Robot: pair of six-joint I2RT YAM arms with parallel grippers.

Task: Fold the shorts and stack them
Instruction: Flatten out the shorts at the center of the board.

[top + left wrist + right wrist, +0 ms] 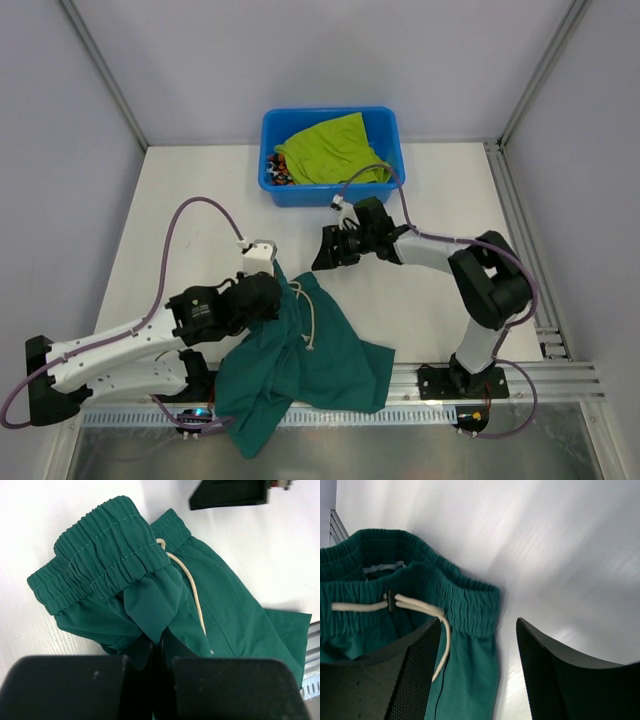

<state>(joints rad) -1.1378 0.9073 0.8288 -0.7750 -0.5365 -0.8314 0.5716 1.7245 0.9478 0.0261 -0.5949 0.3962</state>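
The dark teal-green shorts [310, 360] lie crumpled near the table's front edge, one leg hanging over it. My left gripper [276, 300] is shut on a fold of this cloth just below the elastic waistband [107, 555]; the pinch shows in the left wrist view [160, 647]. My right gripper [325, 250] hovers open just beyond the waistband corner [470, 605], holding nothing [479, 622]. A cream drawstring [415, 605] trails across the waistband. Lime yellow-green shorts [328, 150] fill the tub, and a bit of camouflage print [274, 170] peeks out at its left side.
The blue plastic tub [392, 125] stands at the back centre of the table. A metal rail [520, 380] runs along the near edge by the arm bases. Grey walls with frame posts [105, 75] close in the sides.
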